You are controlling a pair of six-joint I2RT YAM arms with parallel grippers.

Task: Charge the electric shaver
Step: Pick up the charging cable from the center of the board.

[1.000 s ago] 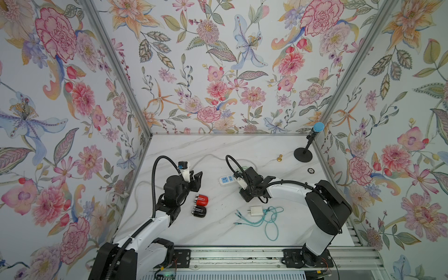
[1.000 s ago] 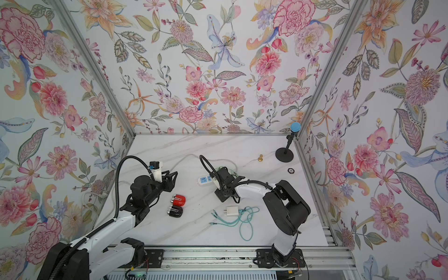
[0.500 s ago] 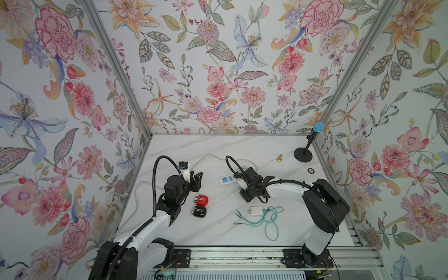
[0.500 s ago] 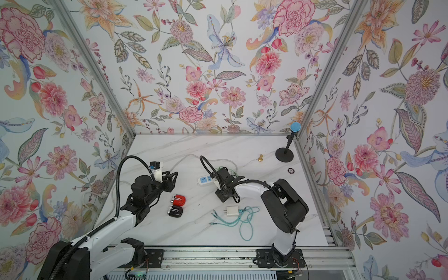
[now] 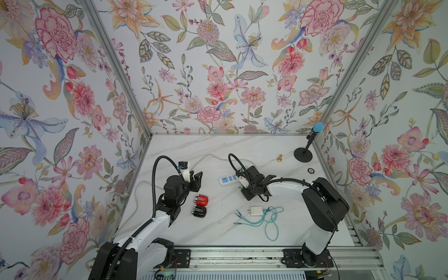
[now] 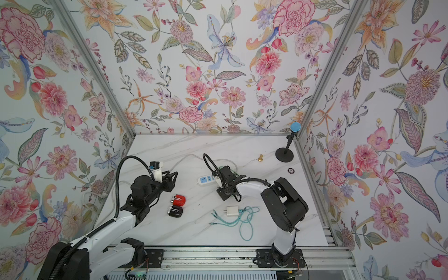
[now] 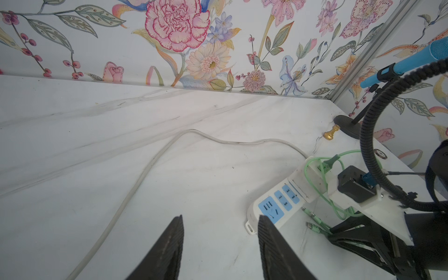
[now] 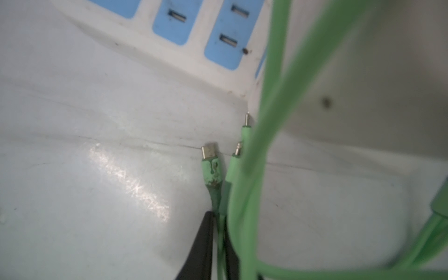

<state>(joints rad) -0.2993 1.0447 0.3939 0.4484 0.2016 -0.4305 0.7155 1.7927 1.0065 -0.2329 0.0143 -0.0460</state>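
Right gripper (image 8: 219,225) takes hold of the green cable (image 8: 244,184) beside the power strip (image 8: 109,34), an opening step in charging an electric shaver. Its black fingers (image 8: 203,242) are closed to a sliver on the thin green strands just behind the cable's connectors (image 8: 209,151). These lie on the marble table (image 8: 84,169) just ahead of the fingertips and point toward the strip's blue ports. Whether one strand or several is caught cannot be told. To do this well, the hold should probably sit close behind the one plug that fits the shaver, leaving only a short stub ahead of the fingers so it does not flop. The lift should be slow, since a blurred loop of the same cable hangs right alongside the fingers and could snag or drag the strip. The red shaver (image 5: 202,199) and black shaver (image 5: 199,211) lie side by side well away from this gripper, off toward the robot's left, just beside the left arm's wrist. The left gripper (image 7: 219,225) hovers over the table with its jaws about half apart and nothing between them, the near end of the strip just ahead of one finger. It looks well placed to steady a shaver when the plug arrives. A white adapter (image 5: 256,210) with a teal cable (image 5: 265,218) lies untouched, nearer the robot's base than either gripper.
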